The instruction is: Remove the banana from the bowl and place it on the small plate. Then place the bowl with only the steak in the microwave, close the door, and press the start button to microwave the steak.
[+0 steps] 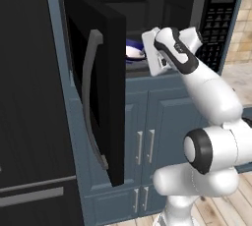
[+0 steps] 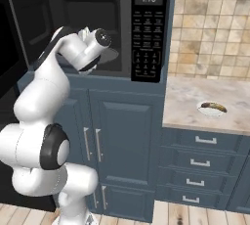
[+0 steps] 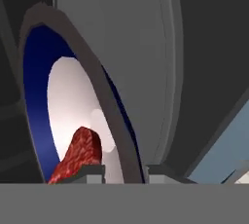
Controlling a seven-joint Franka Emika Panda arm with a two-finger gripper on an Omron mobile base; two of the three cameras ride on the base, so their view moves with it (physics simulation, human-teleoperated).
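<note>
The microwave [image 1: 162, 14] stands with its door [image 1: 96, 87] swung wide, and the arm reaches into the cavity. There the end effector [image 3: 125, 170] sits at the bowl [image 3: 36, 86], its two tips close together on either side of the blue rim; whether they pinch the rim or have just let go I cannot tell. The steak [image 3: 80, 152] lies in the bowl. On the surface to the right, the banana [image 2: 213, 106] rests on the small plate [image 2: 211, 111].
</note>
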